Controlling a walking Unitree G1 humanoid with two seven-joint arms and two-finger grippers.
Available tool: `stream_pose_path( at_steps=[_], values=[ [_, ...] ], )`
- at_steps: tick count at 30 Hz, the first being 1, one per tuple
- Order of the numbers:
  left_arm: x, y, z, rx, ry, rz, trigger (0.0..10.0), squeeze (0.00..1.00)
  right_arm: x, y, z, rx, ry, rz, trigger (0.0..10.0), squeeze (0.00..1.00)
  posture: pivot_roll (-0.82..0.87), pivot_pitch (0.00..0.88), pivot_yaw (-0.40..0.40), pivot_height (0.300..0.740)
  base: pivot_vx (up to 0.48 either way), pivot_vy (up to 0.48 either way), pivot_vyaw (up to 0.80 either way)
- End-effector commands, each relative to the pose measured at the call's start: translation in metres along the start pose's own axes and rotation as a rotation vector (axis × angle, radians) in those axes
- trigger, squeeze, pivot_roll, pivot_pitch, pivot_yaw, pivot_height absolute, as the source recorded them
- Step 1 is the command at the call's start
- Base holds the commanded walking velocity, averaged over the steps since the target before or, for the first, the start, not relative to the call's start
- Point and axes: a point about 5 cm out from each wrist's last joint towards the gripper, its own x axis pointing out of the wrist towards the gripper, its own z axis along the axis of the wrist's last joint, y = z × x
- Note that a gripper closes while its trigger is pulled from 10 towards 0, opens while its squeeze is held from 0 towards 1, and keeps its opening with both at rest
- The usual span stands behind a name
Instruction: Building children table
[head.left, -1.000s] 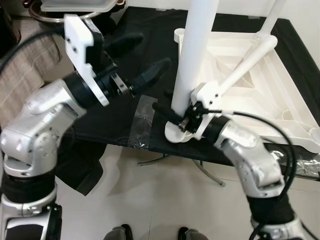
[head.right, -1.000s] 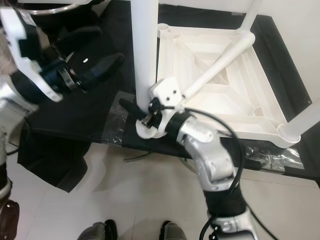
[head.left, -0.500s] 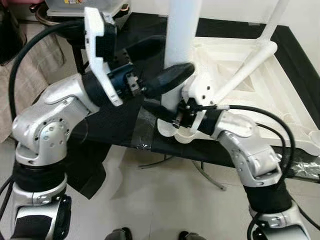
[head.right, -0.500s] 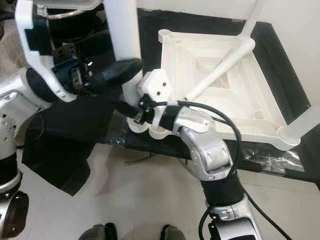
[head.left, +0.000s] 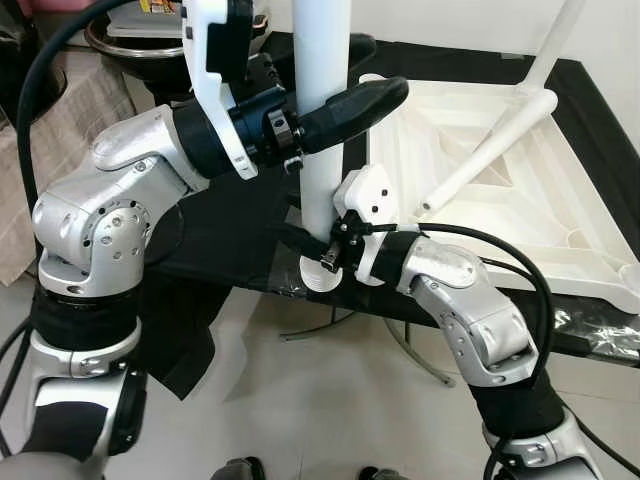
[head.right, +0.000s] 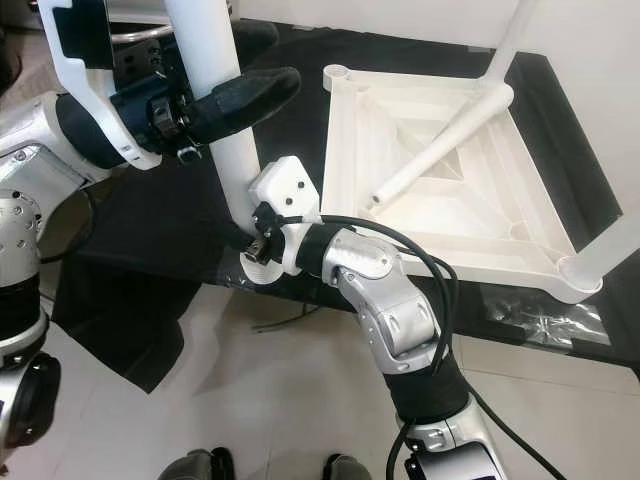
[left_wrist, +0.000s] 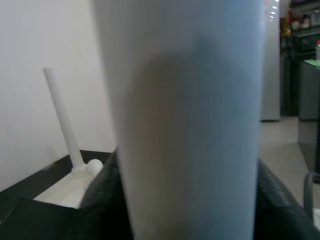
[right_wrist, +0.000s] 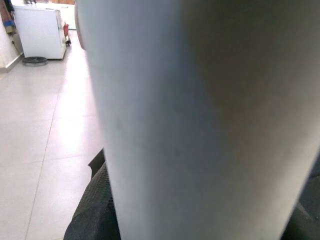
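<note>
Table leg in both grippers, not yet fitted to the upturned top.

Nearest, right gripper (head.left: 305, 245) closed on the lower end of the white table leg (head.left: 322, 130), just beside the near edge of the black-covered bench (head.left: 225, 235). Higher on the same leg, left gripper (head.left: 345, 105) clamped around it, leg held almost upright. Beyond the leg, white tabletop (head.right: 440, 185) lying upside down on the bench, two legs already standing in its corners, a third one (head.right: 440, 145) resting loose across its ribs. Left to do, probably: seat this leg in a free corner socket (head.right: 336, 76), then the loose one.
</note>
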Motion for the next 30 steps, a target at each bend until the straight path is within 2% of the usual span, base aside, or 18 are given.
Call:
stream_pose_path(
  at_steps=[1, 6, 11, 12, 13, 14, 16, 17, 18, 21, 23, 24, 25, 26, 27, 30],
  values=[
    [-0.003, 0.002, 0.0, 0.014, 0.033, -0.029, 0.0, 0.0, 0.0, 0.0, 0.002, -0.017, -0.005, -0.002, 10.0, 0.0, -0.03, 0.14, -0.012, 0.74, 0.0, 0.0, 0.0],
    [-0.006, 0.001, -0.002, -0.006, 0.066, -0.06, 0.0, 0.0, -0.002, -0.005, 0.003, -0.035, 0.005, -0.013, 10.0, 0.0, -0.03, 0.139, -0.01, 0.74, 0.0, 0.0, 0.0],
    [-0.005, -0.001, -0.001, -0.072, 0.07, -0.098, 0.0, 0.0, -0.005, -0.011, 0.005, -0.074, 0.009, -0.031, 10.0, 0.0, -0.02, 0.134, -0.009, 0.74, 0.0, 0.0, 0.0],
    [-0.005, -0.001, 0.0, -0.08, 0.066, -0.102, 0.0, 0.0, -0.006, -0.012, 0.005, -0.077, 0.006, -0.033, 10.0, 0.52, -0.02, 0.134, -0.009, 0.74, 0.0, 0.0, 0.0],
    [-0.005, -0.001, 0.0, -0.08, 0.066, -0.102, 0.0, 0.0, -0.006, -0.012, 0.005, -0.077, 0.006, -0.033, 10.0, 0.52, -0.02, 0.134, -0.009, 0.74, 0.0, 0.0, 0.0],
    [-0.003, -0.001, 0.002, -0.09, 0.06, -0.107, 0.0, 0.0, -0.008, -0.011, 0.011, -0.05, -0.042, 0.028, 10.0, 1.0, -0.02, 0.13, -0.008, 0.74, 0.0, 0.0, 0.0],
    [-0.002, 0.0, 0.004, -0.112, 0.046, -0.125, 0.0, 0.0, -0.014, -0.009, 0.022, -0.008, -0.127, 0.134, 10.0, 1.0, -0.02, 0.127, -0.01, 0.74, 0.0, 0.0, 0.0],
    [-0.002, 0.0, 0.004, -0.112, 0.046, -0.125, 0.0, 0.0, -0.014, -0.009, 0.022, -0.008, -0.127, 0.134, 10.0, 1.0, -0.02, 0.127, -0.01, 0.74, 0.0, 0.0, 0.0],
    [-0.003, -0.002, 0.003, -0.125, 0.041, -0.143, 0.0, 0.0, -0.018, -0.01, 0.027, -0.005, -0.152, 0.196, 10.0, 1.0, -0.02, 0.123, -0.012, 0.74, 0.0, 0.0, 0.0],
    [-0.004, -0.009, -0.004, -0.138, 0.043, -0.203, 0.0, 0.0, -0.026, -0.016, 0.031, -0.079, -0.114, 0.339, 10.0, 1.0, -0.02, 0.114, -0.018, 0.74, 0.0, 0.0, 0.0],
    [-0.004, -0.01, -0.005, -0.14, 0.043, -0.213, 0.0, 0.0, -0.026, -0.016, 0.031, -0.094, -0.1, 0.364, 10.0, 1.0, -0.02, 0.114, -0.018, 0.74, 0.0, 0.0, 0.0],
    [-0.003, -0.011, -0.005, -0.145, 0.039, -0.231, 0.0, 0.0, -0.026, -0.018, 0.031, -0.096, -0.08, 0.393, 10.0, 0.96, -0.02, 0.108, -0.021, 0.74, 0.0, 0.0, 0.0],
    [-0.001, -0.012, -0.005, -0.149, 0.035, -0.258, 0.0, 0.0, -0.025, -0.017, 0.03, -0.08, -0.052, 0.449, 10.0, 0.11, -0.02, 0.105, -0.023, 0.74, 0.0, 0.0, 0.0],
    [0.0, -0.013, -0.005, -0.153, 0.032, -0.276, 0.0, 0.0, -0.024, -0.016, 0.029, -0.066, -0.034, 0.487, 10.0, 0.11, -0.02, 0.105, -0.023, 0.74, 0.0, 0.0, 0.0],
    [0.002, -0.013, -0.003, -0.156, 0.029, -0.3, 0.0, 0.0, -0.023, -0.015, 0.028, -0.042, -0.019, 0.532, 10.0, 0.0, -0.01, 0.104, -0.025, 0.74, 0.0, 0.0, 0.0],
    [0.008, -0.014, 0.001, -0.163, 0.026, -0.338, 0.0, 0.0, -0.019, -0.014, 0.023, 0.004, 0.002, 0.576, 10.0, 0.0, -0.01, 0.103, -0.026, 0.74, 0.0, 0.0, 0.0]
  ],
)
